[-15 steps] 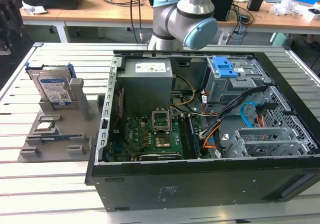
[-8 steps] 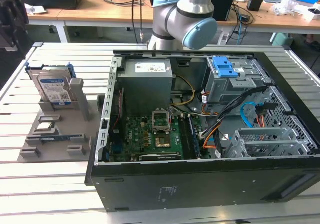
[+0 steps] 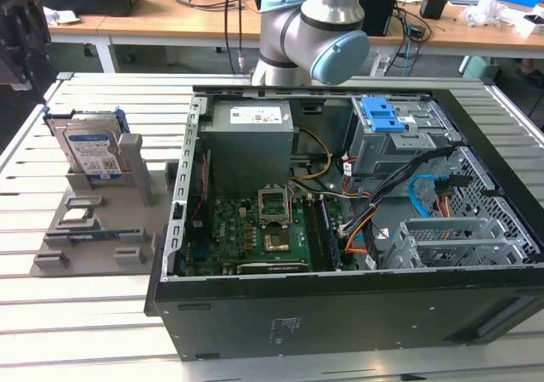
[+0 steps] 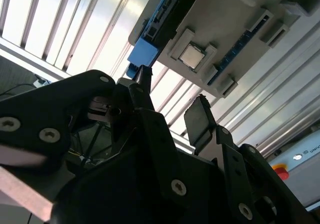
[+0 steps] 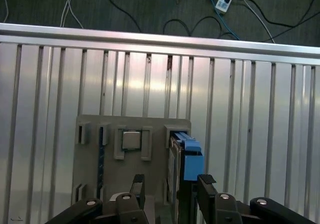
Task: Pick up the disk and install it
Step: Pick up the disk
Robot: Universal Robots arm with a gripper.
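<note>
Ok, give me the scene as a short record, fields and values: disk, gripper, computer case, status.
disk: the disk stands upright in the grey holder, to the exterior view's left of the case
gripper: the gripper is open and empty, over the holder, apart from the disk
computer case: the computer case lies open, motherboard showing
status: disk not yet picked up

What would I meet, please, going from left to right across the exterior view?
disk, standing in the grey holder → power supply box inside the open computer case → blue-latched drive cage
</note>
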